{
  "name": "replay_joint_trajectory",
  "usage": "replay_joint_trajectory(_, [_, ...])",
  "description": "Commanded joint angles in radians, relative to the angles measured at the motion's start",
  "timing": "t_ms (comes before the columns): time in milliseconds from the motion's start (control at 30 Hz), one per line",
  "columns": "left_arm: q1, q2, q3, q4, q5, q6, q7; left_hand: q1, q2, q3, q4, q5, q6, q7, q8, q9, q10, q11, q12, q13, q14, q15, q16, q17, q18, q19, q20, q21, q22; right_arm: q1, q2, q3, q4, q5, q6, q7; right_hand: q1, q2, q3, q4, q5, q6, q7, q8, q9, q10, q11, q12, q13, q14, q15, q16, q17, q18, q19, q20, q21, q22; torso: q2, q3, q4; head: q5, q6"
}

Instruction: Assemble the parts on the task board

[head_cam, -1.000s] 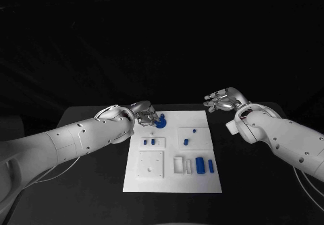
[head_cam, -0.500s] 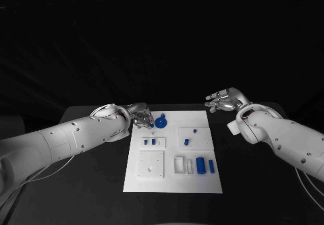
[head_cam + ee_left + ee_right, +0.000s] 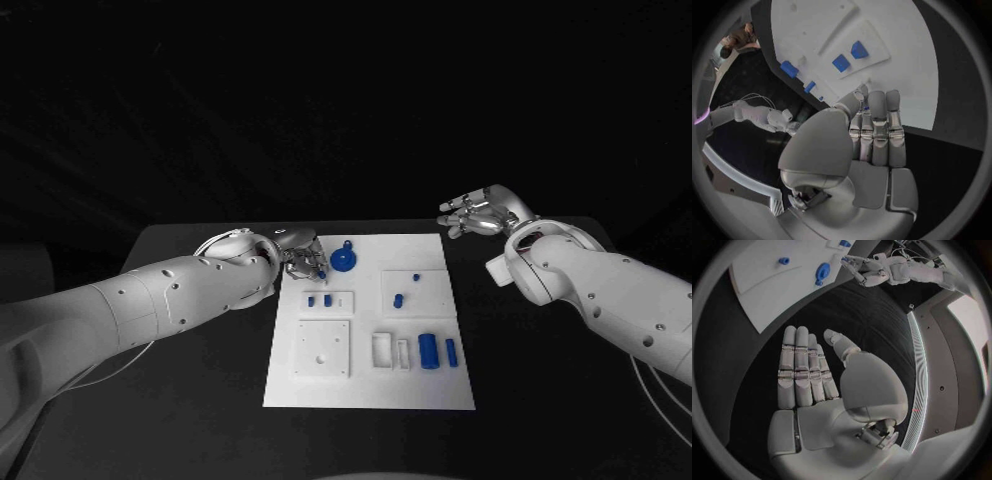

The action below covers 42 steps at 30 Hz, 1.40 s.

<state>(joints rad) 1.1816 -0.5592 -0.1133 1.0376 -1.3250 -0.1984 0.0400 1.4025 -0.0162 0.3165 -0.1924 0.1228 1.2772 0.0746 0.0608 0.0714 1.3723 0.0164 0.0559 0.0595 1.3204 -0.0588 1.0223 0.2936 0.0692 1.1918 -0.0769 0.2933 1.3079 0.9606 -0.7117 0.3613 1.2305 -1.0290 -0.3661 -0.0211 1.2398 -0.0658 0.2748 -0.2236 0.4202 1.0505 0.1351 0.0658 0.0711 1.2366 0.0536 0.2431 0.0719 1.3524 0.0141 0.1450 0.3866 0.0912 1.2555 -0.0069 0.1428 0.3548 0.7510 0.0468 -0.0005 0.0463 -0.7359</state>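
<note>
The white task board (image 3: 368, 385) lies mid-table. A round blue part (image 3: 345, 260) with a small knob lies near its far left corner and shows again in the right wrist view (image 3: 822, 271). My left hand (image 3: 299, 251) hovers just left of that part, at the board's edge, apart from it. Its fingers (image 3: 878, 130) are curled around a small blue piece. My right hand (image 3: 476, 213) hangs over the black table beyond the board's far right corner, its fingers (image 3: 801, 367) flat and empty.
Small blue pieces (image 3: 312, 300) (image 3: 398, 299) (image 3: 415, 278) stand in the board's middle blocks. Two blue cylinders (image 3: 427, 351) (image 3: 450, 352) lie near the right edge, beside a white frame (image 3: 381, 352). A white square plate (image 3: 323, 350) sits at the near left.
My left hand has drawn back to the left from the round blue part. The part stays on the board. The right hand has hardly moved.
</note>
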Motion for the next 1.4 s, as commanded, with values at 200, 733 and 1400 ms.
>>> replay_joint_trajectory(200, [-0.005,0.008,-0.001,-0.008,-0.034,-0.037,0.02,-0.002,0.004,0.001,-0.003,0.003,0.01,0.003,0.003,0.001,0.006,0.001,0.004,0.001,-0.004,0.0,-0.004,0.001,0.006,-0.007,-0.002,0.005,0.021,0.0,0.001,0.001,0.001,-0.001,0.013,0.006,0.007,0.002,-0.002,-0.007,0.004,-0.004,0.0,-0.003,-0.001,0.0,0.004,-0.006,-0.001,-0.002,0.003,-0.004,-0.002,-0.01,-0.007,0.001,0.007,-0.001,0.0,-0.0004,-0.0001,0.001,-0.001])
replay_joint_trajectory(733, [-0.015,0.019,-0.004,-0.022,-0.035,0.004,0.018,-0.003,0.004,0.003,-0.004,0.003,0.011,0.003,0.003,0.0,0.006,0.001,0.004,0.001,-0.007,0.0,-0.004,0.002,0.006,-0.01,-0.001,0.007,0.021,0.0,0.003,0.001,0.0,-0.001,0.015,0.006,0.005,0.004,-0.001,-0.008,0.005,-0.003,0.0,-0.003,-0.001,0.0,0.004,-0.007,-0.001,-0.002,0.003,-0.004,-0.003,-0.01,-0.011,0.002,0.014,-0.004,0.0,0.0001,0.0006,0.002,-0.003])
replay_joint_trajectory(1400, [-0.016,0.015,-0.005,-0.016,-0.039,0.026,0.007,-0.003,0.006,0.004,-0.005,0.004,0.01,0.003,0.003,0.0,0.005,0.002,0.004,0.001,-0.008,0.001,-0.005,0.003,0.006,-0.012,-0.001,0.009,0.022,0.0,0.003,0.001,-0.002,-0.001,0.015,0.006,0.004,0.005,-0.001,-0.01,0.005,-0.003,0.0,-0.003,-0.001,-0.001,0.005,-0.008,-0.001,-0.003,0.003,-0.004,-0.004,-0.009,-0.015,0.002,0.022,-0.012,0.0,0.0002,0.0007,0.002,-0.007])
